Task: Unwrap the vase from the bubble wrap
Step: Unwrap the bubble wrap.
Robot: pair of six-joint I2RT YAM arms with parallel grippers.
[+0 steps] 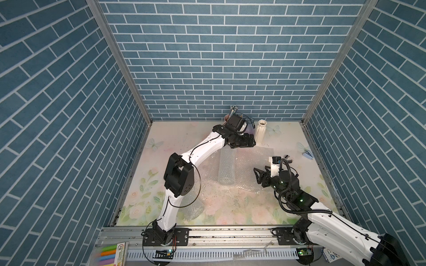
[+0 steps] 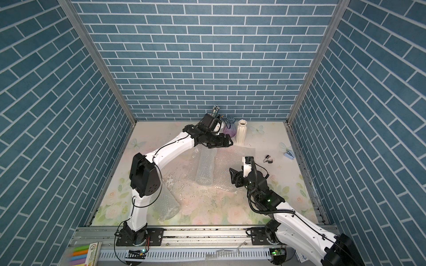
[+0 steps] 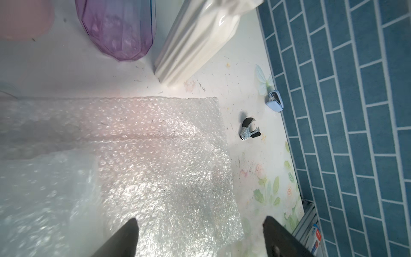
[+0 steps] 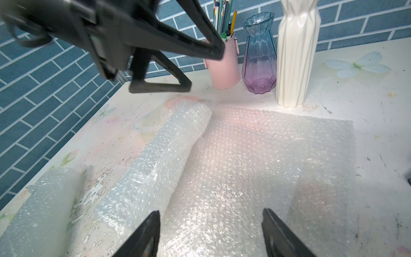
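The bubble wrap (image 4: 266,166) lies in the middle of the counter (image 4: 367,100) as a flattened, crinkly sheet, with one edge curled into a loose roll (image 4: 160,160). Whether anything is inside that roll cannot be told. The sheet looks very light, soft and floppy, and slick enough to slide rather than lift cleanly. A pinch on a free corner, or on the roll's outer lip, seems a better hold than a squeeze in the middle. The white vase (image 4: 295,55) stands bare and upright just beyond the sheet's far edge, near the back wall. It is ribbed, glossy, tall and narrow, so probably brittle and easy to tip, and best taken around its body. Just beside it stand a purple glass vase (image 4: 259,66) and then a pink pencil cup (image 4: 224,66). The left end effector (image 3: 200,222) hovers near the white vase, spread wide and holding nothing. The right end effector (image 4: 211,213) hangs over the sheet's near side, likewise spread and empty. A second roll (image 4: 40,200) lies near the left arm's base.
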